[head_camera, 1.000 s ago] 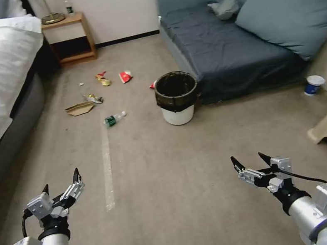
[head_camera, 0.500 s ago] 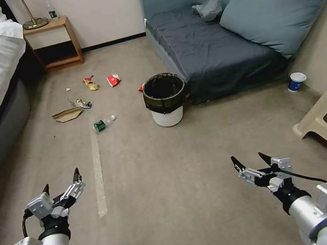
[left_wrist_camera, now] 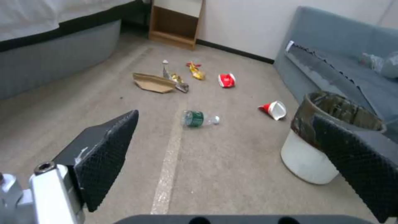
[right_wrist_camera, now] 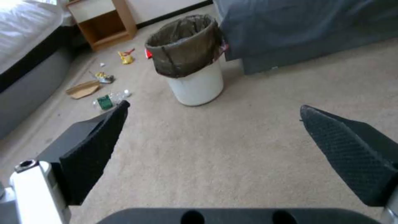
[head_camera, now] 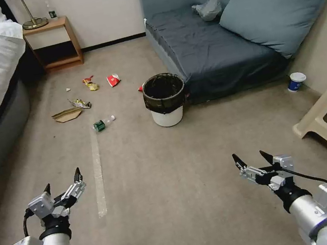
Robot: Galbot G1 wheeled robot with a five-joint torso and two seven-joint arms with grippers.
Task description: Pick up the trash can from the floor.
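Both grippers, left gripper (head_camera: 61,184) and right gripper (head_camera: 251,159), hung spread and empty. Trash can (head_camera: 165,99) stood upright on floor (head_camera: 172,171), well ahead, roughly centred btwn arms, prob. slightly nearer right.

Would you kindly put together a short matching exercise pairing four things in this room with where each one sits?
Things:
1. trash can
2. paper cup
3. plastic bottle
4. lamp

Places:
A. on the wooden nightstand
B. lying by the far end of the tape strip
C. on the floor at the sofa's near left corner
D. beside the sofa's right end

Pairs: 1-C, 2-D, 3-B, 4-A
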